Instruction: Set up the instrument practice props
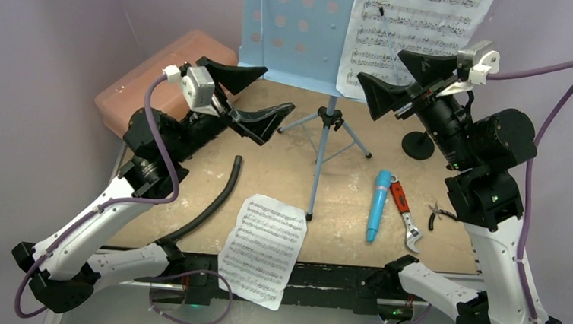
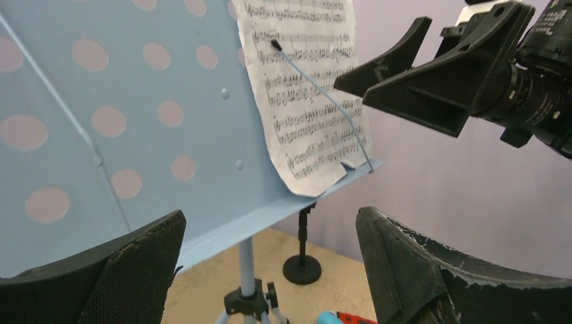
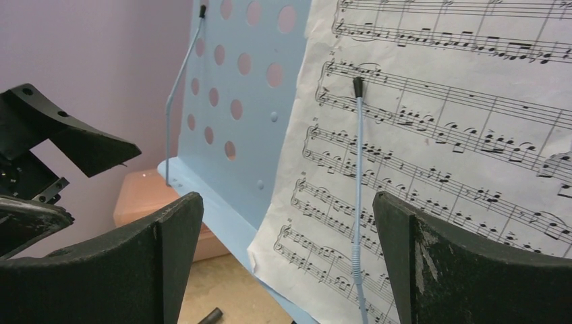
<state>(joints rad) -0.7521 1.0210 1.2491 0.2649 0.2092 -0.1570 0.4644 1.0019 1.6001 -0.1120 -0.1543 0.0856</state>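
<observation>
Lying flat before the tripod of the music stand (image 1: 300,33), near end overhanging the table (image 1: 339,234) edge, the loose sheet-music page (image 1: 262,248) looks light, limp and crease-prone. A pinch at that overhanging end seems best. The left gripper (image 1: 273,91) and right gripper (image 1: 379,64) flank the stand's desk, fingers wide, holding nothing.

- The music stand (image 1: 291,55) is light blue, patterned with rows of round holes.
- The page on the stand (image 1: 414,34) and the page on the table (image 1: 262,248) are white with black staves.
- The microphone (image 1: 378,206) is turquoise.
- The mic stand (image 1: 419,144) is black.
- The case (image 1: 152,84) is salmon-pink.
- The hose (image 1: 220,195) is black.
</observation>
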